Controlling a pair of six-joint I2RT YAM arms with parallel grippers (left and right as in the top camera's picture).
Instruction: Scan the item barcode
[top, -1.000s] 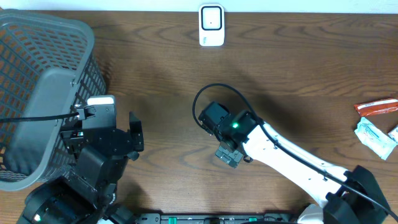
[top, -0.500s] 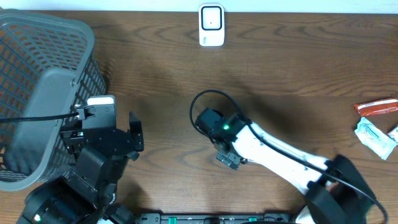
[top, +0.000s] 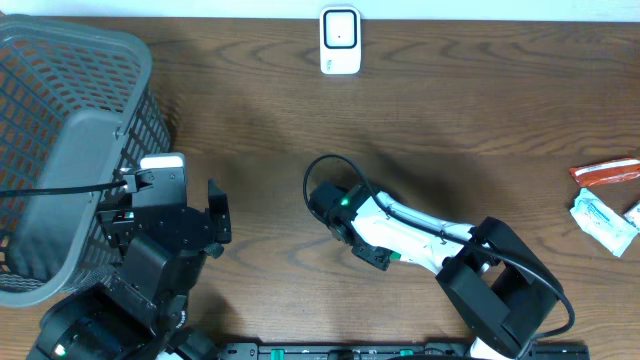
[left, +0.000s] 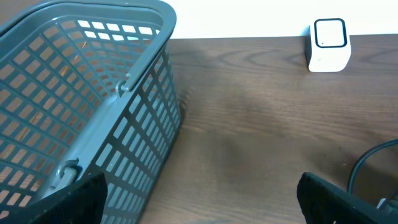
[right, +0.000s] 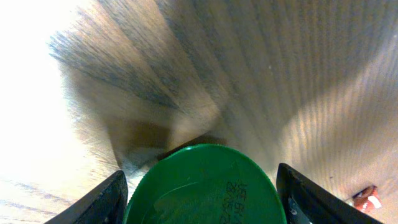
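Right wrist view: I saw the item as a round green lid (right: 202, 186) bearing dark print that I could not read, its lower part cut off by the frame. It lay between the fingers of the right tool (right: 200, 180), over the middle of the worktop (top: 250, 120). I could not tell whether the fingers pinched it. Overhead, the arm hid it. The left tool (left: 200, 190) stood spread. Inside the grey basket (left: 168, 18) I saw only its own mesh.

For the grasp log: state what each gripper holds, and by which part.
Left gripper: open, holds nothing. Right gripper: jaws flank the green lid at its rim; firm grip cannot be told.
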